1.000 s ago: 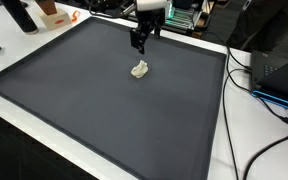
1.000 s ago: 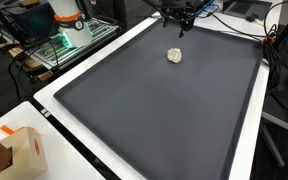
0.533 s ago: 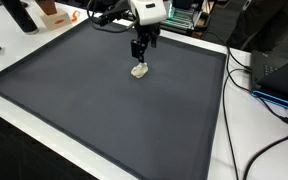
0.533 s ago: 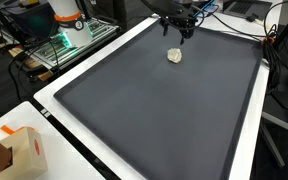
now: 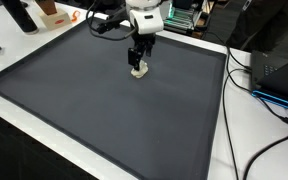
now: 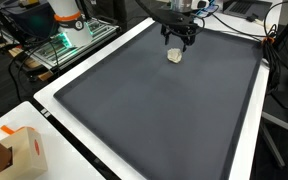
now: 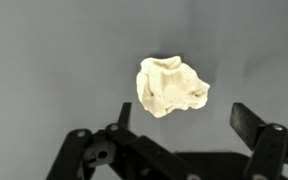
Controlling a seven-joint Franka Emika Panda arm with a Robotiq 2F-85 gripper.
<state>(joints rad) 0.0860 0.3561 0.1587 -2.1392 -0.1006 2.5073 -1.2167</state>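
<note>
A large dark grey mat (image 5: 104,110) is covering a white table (image 5: 220,150) in a cluttered lab. The gripper (image 5: 138,61) is hanging just above a crumpled whitish wad (image 5: 138,73), its jaws standing wide apart and clamping nothing. The wad is lying on the mat near its middle. In the wrist view it (image 7: 169,86) is sitting just ahead of the fingertips (image 7: 246,118), touching neither.

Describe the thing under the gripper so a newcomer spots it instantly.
Find the big dark grey mat that covers the white table. Near its middle, right beneath the open gripper, lies a small crumpled off-white wad. It is the only thing on the mat, pale and wrinkled against the flat dark surface.
</note>
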